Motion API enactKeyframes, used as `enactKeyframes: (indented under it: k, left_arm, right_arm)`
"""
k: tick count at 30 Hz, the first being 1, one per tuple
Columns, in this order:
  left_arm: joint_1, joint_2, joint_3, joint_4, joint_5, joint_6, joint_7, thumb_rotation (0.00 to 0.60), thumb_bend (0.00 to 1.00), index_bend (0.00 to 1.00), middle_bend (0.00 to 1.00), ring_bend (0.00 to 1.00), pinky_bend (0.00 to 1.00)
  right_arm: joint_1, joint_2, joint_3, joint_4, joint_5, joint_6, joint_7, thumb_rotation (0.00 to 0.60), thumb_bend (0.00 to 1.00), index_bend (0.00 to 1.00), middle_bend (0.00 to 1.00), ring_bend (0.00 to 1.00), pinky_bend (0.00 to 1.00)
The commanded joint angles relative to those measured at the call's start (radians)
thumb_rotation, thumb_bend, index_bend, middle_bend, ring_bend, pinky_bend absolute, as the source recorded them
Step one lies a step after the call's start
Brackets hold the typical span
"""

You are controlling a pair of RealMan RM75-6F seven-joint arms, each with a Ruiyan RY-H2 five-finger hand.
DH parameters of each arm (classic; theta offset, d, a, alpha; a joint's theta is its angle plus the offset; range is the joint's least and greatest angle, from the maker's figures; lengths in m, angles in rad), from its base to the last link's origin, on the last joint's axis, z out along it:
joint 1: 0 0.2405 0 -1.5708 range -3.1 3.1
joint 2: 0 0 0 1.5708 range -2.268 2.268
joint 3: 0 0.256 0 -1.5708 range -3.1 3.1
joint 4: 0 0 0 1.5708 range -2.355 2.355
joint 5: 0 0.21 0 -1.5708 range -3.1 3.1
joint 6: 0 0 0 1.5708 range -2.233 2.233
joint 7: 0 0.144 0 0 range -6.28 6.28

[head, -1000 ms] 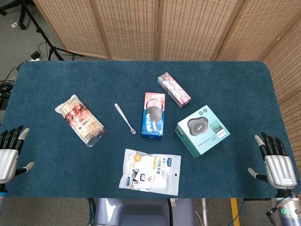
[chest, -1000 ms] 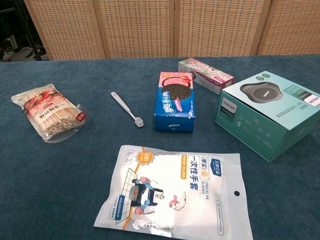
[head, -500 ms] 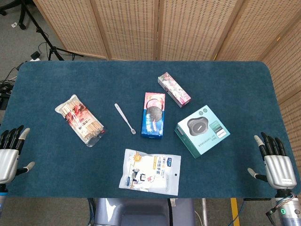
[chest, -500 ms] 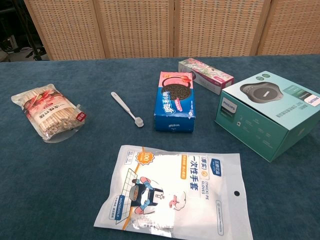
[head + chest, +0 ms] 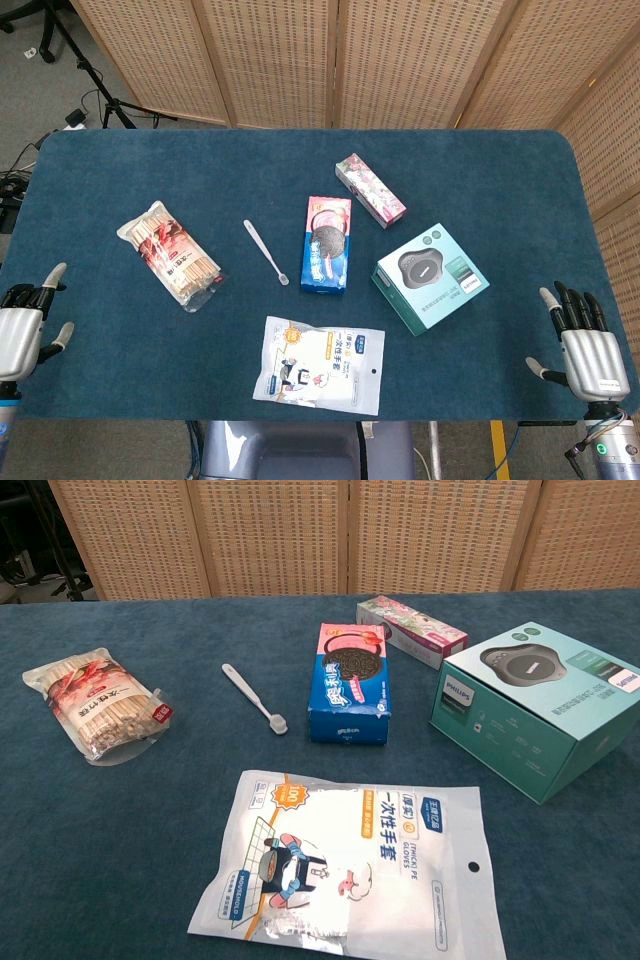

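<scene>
My left hand (image 5: 22,335) hovers at the table's near left corner, fingers apart and holding nothing; the bag of wooden sticks (image 5: 170,256) (image 5: 96,707) is the nearest thing to it. My right hand (image 5: 583,348) is at the near right corner, fingers spread and empty, closest to the teal Philips box (image 5: 430,277) (image 5: 537,704). Neither hand shows in the chest view. In the middle lie a white toothbrush (image 5: 266,252) (image 5: 254,698), a blue Oreo box (image 5: 327,243) (image 5: 350,683), a pink floral box (image 5: 370,190) (image 5: 412,631) and a white glove packet (image 5: 320,364) (image 5: 348,856).
The blue felt table (image 5: 480,180) is backed by woven folding screens (image 5: 300,60). A tripod stand (image 5: 100,90) and cables sit on the floor at the far left. Bare cloth stretches along the far edge and both side edges.
My left hand has shifted: its fingers now point more to the right and sit slightly lower. The right hand and all objects are as before.
</scene>
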Motion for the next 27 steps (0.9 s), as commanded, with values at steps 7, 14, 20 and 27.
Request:
enactKeyframes:
  k: [7, 14, 20, 27]
  left_arm:
    - [-0.258, 0.215, -0.091, -0.079, -0.265, -0.538, -0.075, 0.6, 0.78, 0.0, 0.65, 0.62, 0.43]
    - [-0.406, 0.364, -0.12, -0.128, -0.351, -0.904, -0.241, 0.6, 0.86, 0.0, 0.65, 0.62, 0.43]
    - [-0.507, 0.391, -0.146, -0.079, -0.329, -1.115, -0.36, 0.6, 0.92, 0.0, 0.66, 0.63, 0.44]
    - [-0.578, 0.339, -0.13, 0.003, -0.349, -1.188, -0.368, 0.6, 0.94, 0.0, 0.66, 0.65, 0.46]
  right_arm:
    - [0.009, -0.007, -0.005, 0.0, -0.005, -0.016, -0.011, 0.6, 0.0, 0.0, 0.0, 0.0, 0.0]
    - [0.017, -0.01, -0.004, 0.005, 0.009, -0.037, -0.009, 0.6, 0.0, 0.0, 0.0, 0.0, 0.0]
    - [0.022, -0.012, -0.005, 0.007, 0.011, -0.046, -0.01, 0.6, 0.0, 0.0, 0.0, 0.0, 0.0]
    - [0.026, -0.011, -0.005, 0.009, 0.015, -0.054, -0.002, 0.6, 0.0, 0.0, 0.0, 0.0, 0.0]
